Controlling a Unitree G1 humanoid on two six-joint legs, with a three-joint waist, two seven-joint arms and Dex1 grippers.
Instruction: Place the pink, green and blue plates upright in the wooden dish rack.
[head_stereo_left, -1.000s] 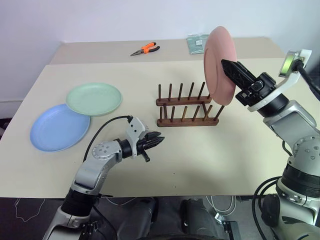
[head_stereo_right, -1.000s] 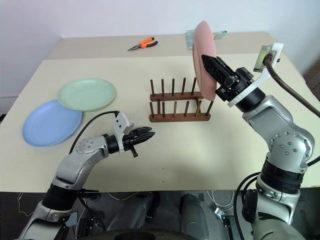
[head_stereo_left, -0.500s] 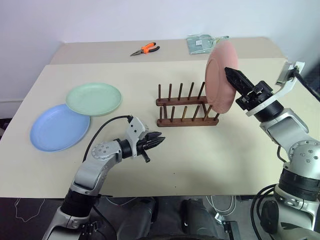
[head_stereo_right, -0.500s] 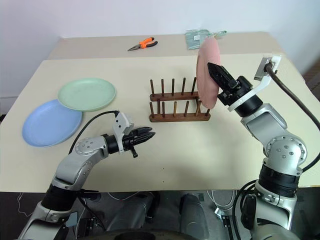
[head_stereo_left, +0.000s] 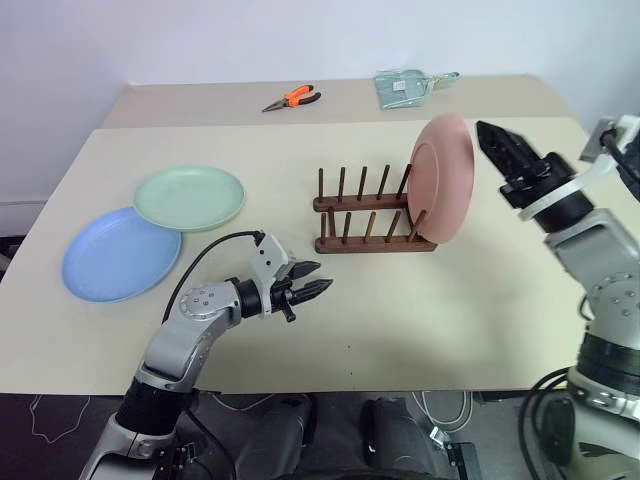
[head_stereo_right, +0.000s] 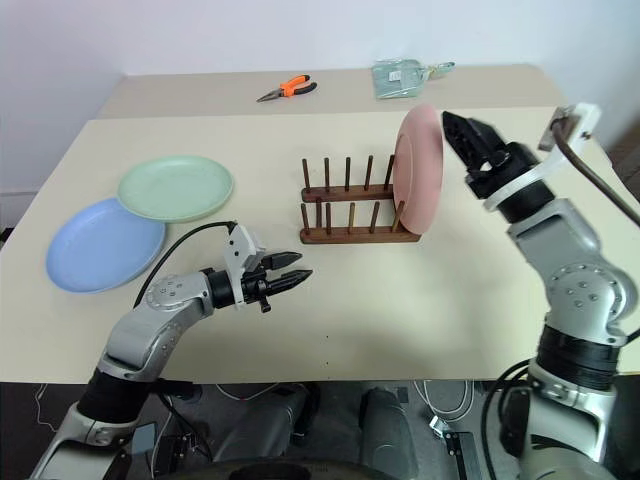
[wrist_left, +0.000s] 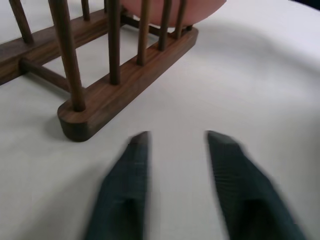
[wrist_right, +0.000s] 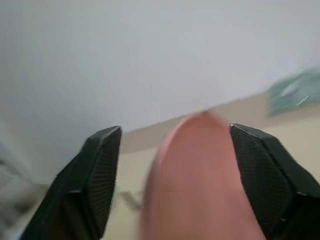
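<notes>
The pink plate stands upright in the wooden dish rack's right end, right of centre. The right gripper, apart, could topple it if it brushes the rim. The left gripper is apart (empty). Three plates: green plate and blue plate lie flat on the desk, left.

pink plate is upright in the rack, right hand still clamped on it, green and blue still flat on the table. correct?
Not quite: the right hand is open and clear of the pink plate, as the left eye view shows. The rest holds: the plate stands upright in the rack, and the green plate and blue plate lie flat on the table.
</notes>
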